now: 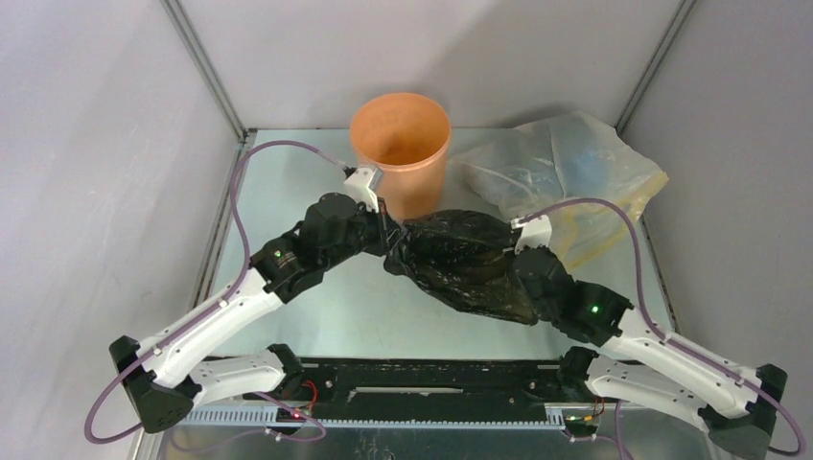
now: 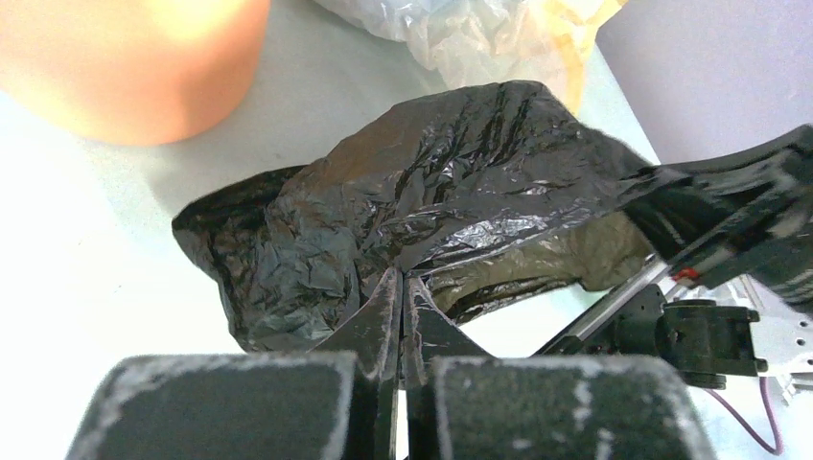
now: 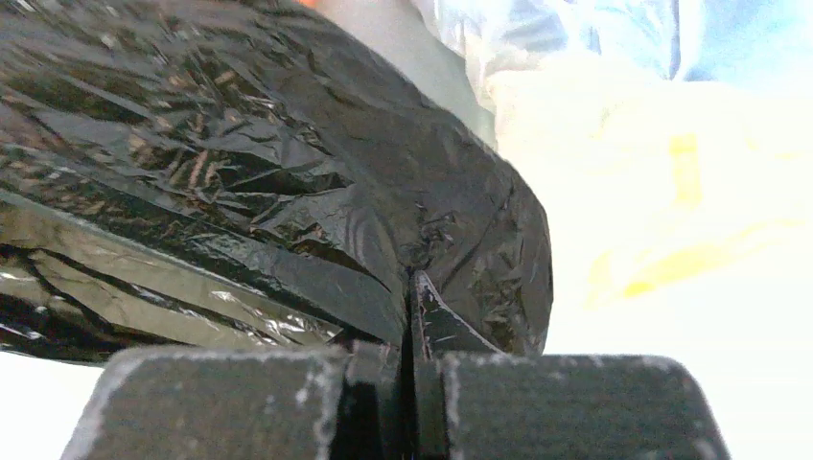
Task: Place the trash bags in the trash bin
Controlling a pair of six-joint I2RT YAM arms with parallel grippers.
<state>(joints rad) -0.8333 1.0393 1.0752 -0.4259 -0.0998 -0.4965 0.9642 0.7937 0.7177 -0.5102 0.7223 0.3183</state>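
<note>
Top external view showed, from the left, the left tool (image 1: 386, 233) with its fingers pressed together on the left edge of the black trash bag (image 1: 460, 266); behind it, toward the back of the pale desk (image 1: 307, 182), stood the orange trash bin (image 1: 400, 144), upright and open at the top; the crinkly, glossy bag was spread between the two arms, just in front of the bin and outside it; the right tool (image 1: 506, 254) was pinched tight on a fold at the bag's right side, seen clearly from its wrist; further right, at the back corner, lay a translucent yellowish plastic bag (image 1: 575, 177), just beside the black one.
</note>
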